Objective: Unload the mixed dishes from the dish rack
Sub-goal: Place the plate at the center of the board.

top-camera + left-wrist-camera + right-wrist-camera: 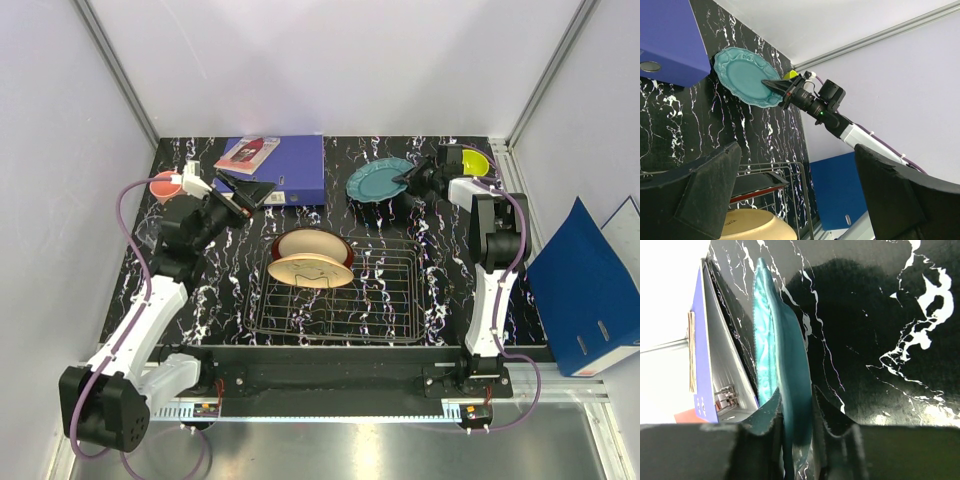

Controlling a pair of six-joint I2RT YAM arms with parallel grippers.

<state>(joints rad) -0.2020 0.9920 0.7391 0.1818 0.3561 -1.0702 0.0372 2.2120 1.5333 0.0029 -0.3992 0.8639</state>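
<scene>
Teal plate [378, 182] beyond the dish rack [400, 305] looked rigid, breakable. Right gripper [407, 180] pinched its rim; left gripper [252, 194] spread.

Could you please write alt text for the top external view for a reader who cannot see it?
The right hand grips the teal plate by its rim at the back of the black marbled table, beside a blue binder. A cream-yellow plate and a red-rimmed plate lean in the dish rack at centre; the left hand hangs open near the binder.
</scene>
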